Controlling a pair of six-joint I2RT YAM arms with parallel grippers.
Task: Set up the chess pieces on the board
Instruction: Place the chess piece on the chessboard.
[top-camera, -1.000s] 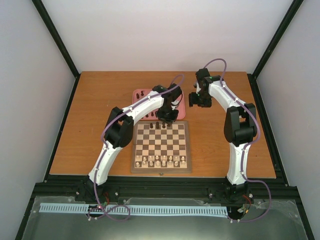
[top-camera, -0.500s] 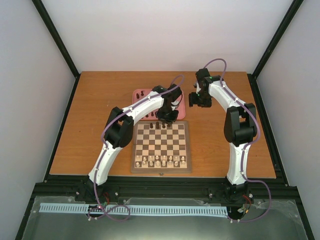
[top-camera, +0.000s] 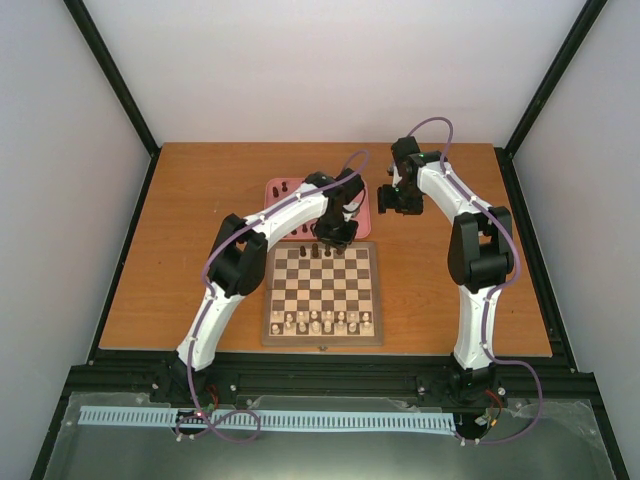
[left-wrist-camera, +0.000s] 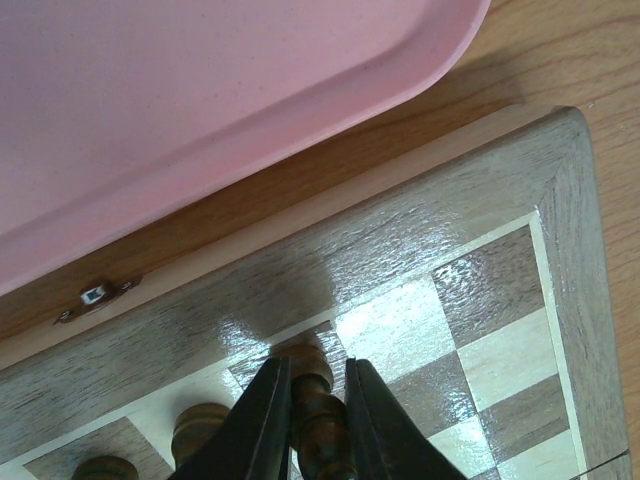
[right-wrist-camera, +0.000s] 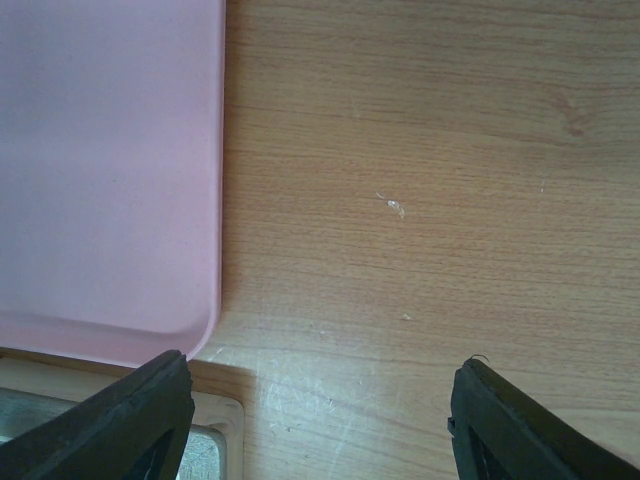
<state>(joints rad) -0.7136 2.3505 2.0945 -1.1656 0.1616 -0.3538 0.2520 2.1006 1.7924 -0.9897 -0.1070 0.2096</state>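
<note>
The chessboard (top-camera: 322, 292) lies at the table's near middle, also seen in the left wrist view (left-wrist-camera: 480, 300). My left gripper (top-camera: 336, 238) (left-wrist-camera: 312, 400) is shut on a dark chess piece (left-wrist-camera: 312, 400), held upright over the board's back row. Three more dark pieces (left-wrist-camera: 200, 428) stand on that row to its left, and they show from above (top-camera: 316, 250). Pale cream pieces (top-camera: 322, 321) fill the near rows. Other dark pieces (top-camera: 284, 187) lie on the pink tray (top-camera: 275, 193). My right gripper (top-camera: 390, 200) (right-wrist-camera: 315, 420) is open and empty over bare table beside the tray's corner (right-wrist-camera: 110, 180).
The pink tray (left-wrist-camera: 200, 100) sits just behind the board's far edge. A small metal clasp (left-wrist-camera: 95, 296) is on the board's far side. Black frame posts and white walls surround the wooden table (top-camera: 200, 220).
</note>
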